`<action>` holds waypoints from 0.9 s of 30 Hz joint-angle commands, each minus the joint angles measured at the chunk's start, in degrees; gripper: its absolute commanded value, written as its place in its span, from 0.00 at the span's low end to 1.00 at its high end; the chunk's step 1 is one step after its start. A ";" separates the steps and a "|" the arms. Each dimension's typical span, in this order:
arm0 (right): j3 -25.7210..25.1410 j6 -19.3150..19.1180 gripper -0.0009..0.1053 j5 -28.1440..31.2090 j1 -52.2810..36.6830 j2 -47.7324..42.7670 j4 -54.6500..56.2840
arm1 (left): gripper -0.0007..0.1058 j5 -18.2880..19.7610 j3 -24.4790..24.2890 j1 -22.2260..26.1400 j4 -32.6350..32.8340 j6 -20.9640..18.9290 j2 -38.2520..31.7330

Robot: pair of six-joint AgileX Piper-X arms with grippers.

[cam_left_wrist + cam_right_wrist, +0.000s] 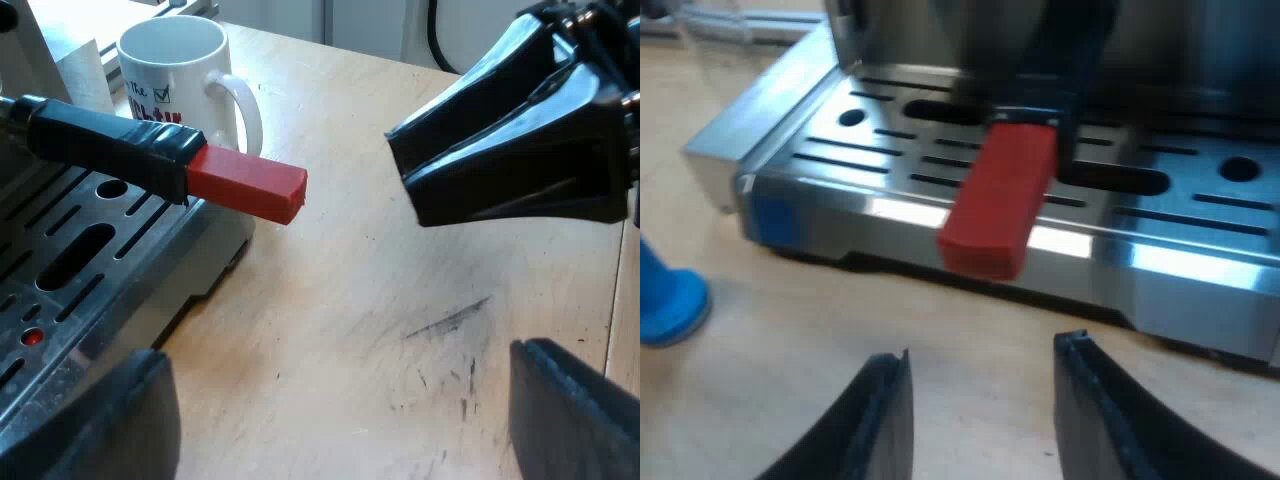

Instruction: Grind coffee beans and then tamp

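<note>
- Holder [998, 205]: sticks out of the espresso machine [890, 215] front, red end towards the right tool [985, 415].
- Right tool released, fingers spread, near the red end.
- Left tool [335, 430] released, over the table [350, 330].
- Likely rigid and heavyish; grip the dark handle behind the red.
- Count: one holder, one mug [185, 75], one blue tamper [665, 300].

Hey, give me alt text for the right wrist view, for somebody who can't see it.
The holder handle's red end juts out over the slotted drip tray, with the open right end effector facing it just short of it, holding nothing. A blue tamper sits on the wooden table near the tray's corner.
</note>
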 commanded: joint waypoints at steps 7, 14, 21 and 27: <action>0.04 0.64 0.35 5.38 0.17 9.89 -11.23 | 0.66 0.02 -0.07 -0.25 -1.05 0.39 -0.03; 0.04 0.83 0.35 9.83 0.17 14.14 -16.58 | 0.66 0.02 -0.07 -0.25 -1.05 0.39 -0.03; 0.04 0.83 0.35 10.31 -0.04 15.23 -16.56 | 0.66 0.02 -0.07 -0.25 -1.05 0.39 -0.03; 0.04 0.83 0.35 10.67 -0.04 17.15 -17.94 | 0.66 0.02 -0.07 -0.25 -1.05 0.39 -0.03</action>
